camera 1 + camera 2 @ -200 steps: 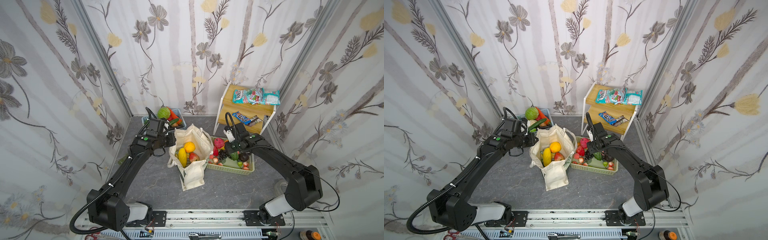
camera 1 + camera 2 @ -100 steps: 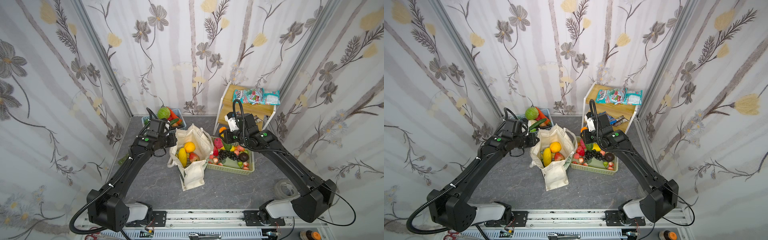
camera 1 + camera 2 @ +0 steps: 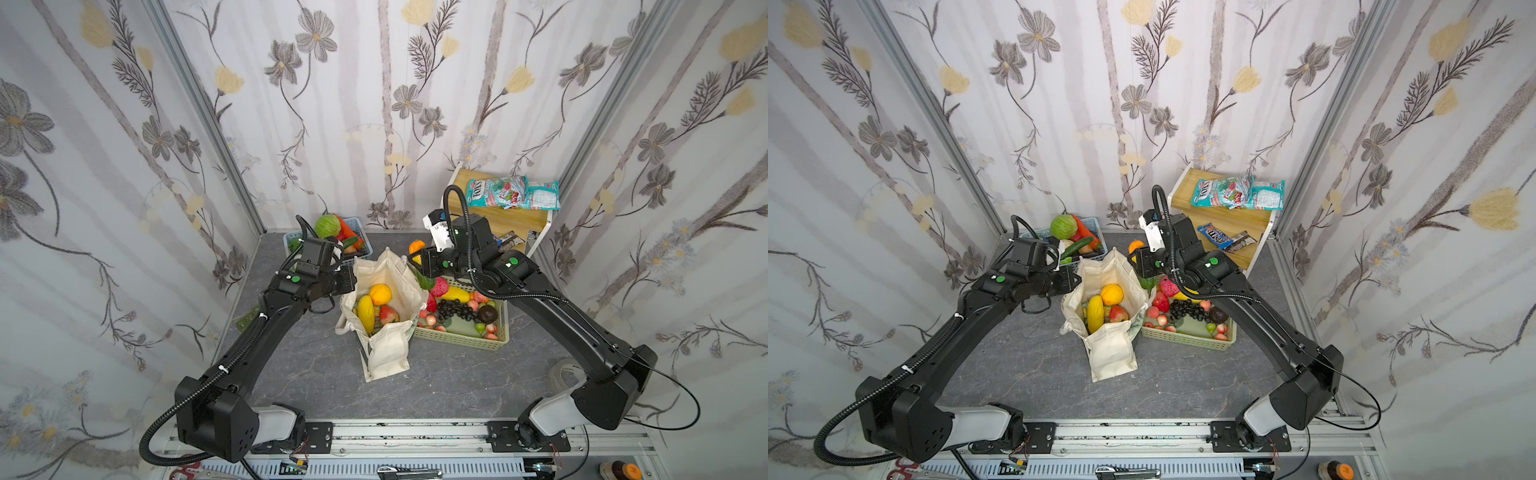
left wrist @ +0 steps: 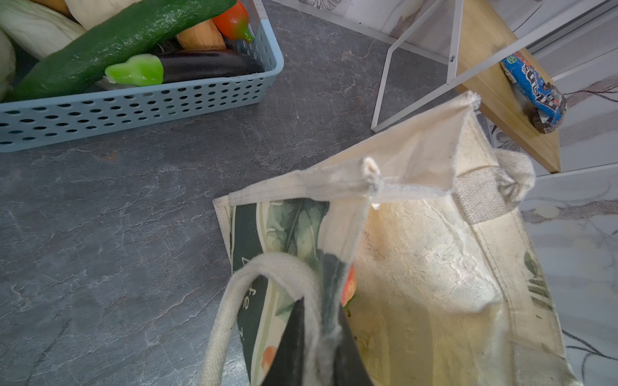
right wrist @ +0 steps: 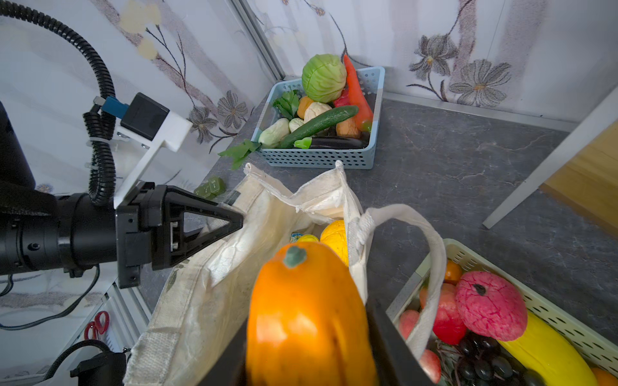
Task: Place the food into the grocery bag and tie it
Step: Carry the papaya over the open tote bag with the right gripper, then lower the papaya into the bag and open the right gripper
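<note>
Bench scene with two arms, two end effectors, one grocery bag [image 3: 386, 357], two baskets and one shelf rack [image 3: 498, 218]. Left end effector [image 3: 348, 279]: jaws pinched fully together on the bag's left rim, with canvas and one loop handle [image 4: 267, 267] bunched between the fingers. Right end effector [image 3: 415, 257]: jaws part open around one stalked orange fruit [image 5: 307, 317], gripped on both sides and poised above the bag's far right corner. Bag upright and open-mouthed on the grey bench [image 3: 316, 365], in front of the blue basket [image 5: 317, 157] and hard against the pale green basket [image 3: 461, 340] on its right. Inside the bag, three pieces visible in both top views: one round orange [image 3: 380, 294], one yellow oblong fruit [image 3: 365, 313] and one red fruit [image 3: 388, 314]. On the rack's top shelf, teal sweet packets [image 3: 511, 195], overlapping, at least two. On the lower shelf, one blue chocolate packet [image 4: 531, 87]. Compared with one second earlier: right end effector raised out of the pale green basket and swung left to the bag, fruit lifted with it. Left end effector, bag and both baskets unchanged in place.
</note>
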Robot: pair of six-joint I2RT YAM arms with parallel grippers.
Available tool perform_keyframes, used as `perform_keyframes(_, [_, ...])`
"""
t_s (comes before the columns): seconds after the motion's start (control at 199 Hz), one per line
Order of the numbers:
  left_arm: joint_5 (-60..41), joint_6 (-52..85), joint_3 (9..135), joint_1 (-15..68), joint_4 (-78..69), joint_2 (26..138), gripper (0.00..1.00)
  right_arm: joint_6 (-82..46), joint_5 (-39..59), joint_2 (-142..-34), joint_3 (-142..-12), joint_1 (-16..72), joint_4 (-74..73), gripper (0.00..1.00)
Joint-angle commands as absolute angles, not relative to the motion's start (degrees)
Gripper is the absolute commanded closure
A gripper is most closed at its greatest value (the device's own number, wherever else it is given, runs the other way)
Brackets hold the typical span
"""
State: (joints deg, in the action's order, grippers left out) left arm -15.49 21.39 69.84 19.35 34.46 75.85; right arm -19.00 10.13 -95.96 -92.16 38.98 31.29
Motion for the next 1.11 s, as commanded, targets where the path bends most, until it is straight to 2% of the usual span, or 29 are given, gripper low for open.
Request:
perform_keyframes(0.0, [-16.27, 21.53, 70.29, 19.42, 34.63, 75.77, 1.00, -20.66, 10.47, -97.48, -93.59, 40.32, 28.29, 0.56])
perform_keyframes(0.426, [-15.73, 21.01, 70.84, 19.42, 35.09, 75.80, 1.00, -23.55, 11.78, -105.03, -94.66, 44.83, 25.40, 0.55])
perform_keyframes(1.103, [-15.55, 20.92, 71.63, 19.47, 35.60, 76.20, 1.00, -24.26, 12.04, -116.73, -92.90, 47.11, 25.49, 0.51])
